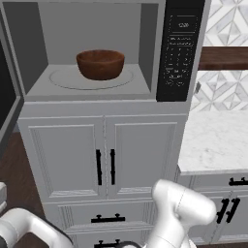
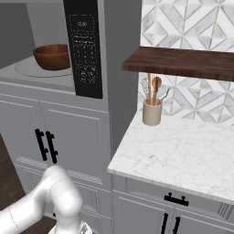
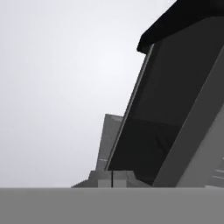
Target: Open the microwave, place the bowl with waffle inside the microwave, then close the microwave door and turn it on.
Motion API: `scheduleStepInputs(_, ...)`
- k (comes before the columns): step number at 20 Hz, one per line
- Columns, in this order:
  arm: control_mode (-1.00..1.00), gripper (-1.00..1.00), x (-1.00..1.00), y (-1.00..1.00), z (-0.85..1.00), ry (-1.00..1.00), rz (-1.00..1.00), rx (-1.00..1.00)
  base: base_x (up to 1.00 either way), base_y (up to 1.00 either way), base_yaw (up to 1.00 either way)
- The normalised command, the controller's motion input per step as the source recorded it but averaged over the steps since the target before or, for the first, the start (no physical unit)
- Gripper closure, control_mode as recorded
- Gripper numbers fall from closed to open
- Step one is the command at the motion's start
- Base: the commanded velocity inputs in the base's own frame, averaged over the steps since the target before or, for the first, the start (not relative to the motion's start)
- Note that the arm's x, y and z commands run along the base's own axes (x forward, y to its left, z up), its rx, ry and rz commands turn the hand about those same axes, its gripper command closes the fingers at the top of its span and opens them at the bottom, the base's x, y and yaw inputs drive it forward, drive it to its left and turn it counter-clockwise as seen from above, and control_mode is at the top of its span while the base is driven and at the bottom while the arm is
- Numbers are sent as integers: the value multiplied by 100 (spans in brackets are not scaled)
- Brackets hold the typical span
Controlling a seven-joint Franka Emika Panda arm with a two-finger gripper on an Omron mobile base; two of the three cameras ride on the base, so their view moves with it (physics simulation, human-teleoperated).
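The microwave [image 1: 97,102] stands open on top of the grey cabinet, with its black keypad panel [image 1: 180,48] on the right. The brown bowl [image 1: 100,64] sits on the round glass turntable [image 1: 60,80] inside the cavity, and shows again in the right base view [image 2: 51,56]. I cannot make out the waffle inside the bowl. The microwave door [image 1: 6,92] is swung out at the far left. In the hand view my gripper [image 3: 113,178] is shut with nothing in it, looking up along the door's dark window [image 3: 175,109].
Below the microwave are grey cabinet doors with short black handles [image 1: 105,167]. To the right lies a marble counter [image 2: 183,151] with a utensil crock [image 2: 152,112] under a dark wooden shelf [image 2: 183,61]. My white arm is folded low in front of the cabinets.
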Motion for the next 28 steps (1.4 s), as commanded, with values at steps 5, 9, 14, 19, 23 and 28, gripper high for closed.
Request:
scheduleStepInputs(5, -100, 100, 0, 0, 47, 0, -1, 0, 0, 0, 0)
scheduleStepInputs(9, -100, 100, 0, -30, 50, 0, -8, 12, 0, 0, 0)
scheduleStepInputs(14, -100, 100, 0, -86, 49, 0, -18, 28, 0, 0, 0)
scheduleStepInputs(19, -100, 100, 0, -100, 71, 0, -16, 43, 0, 0, 0)
scheduleStepInputs(23, -100, 100, 0, -100, 96, 1, -11, 49, 0, 0, 0)
scheduleStepInputs(28, -100, 100, 2, -100, 99, 22, 0, 40, 0, 0, 0)
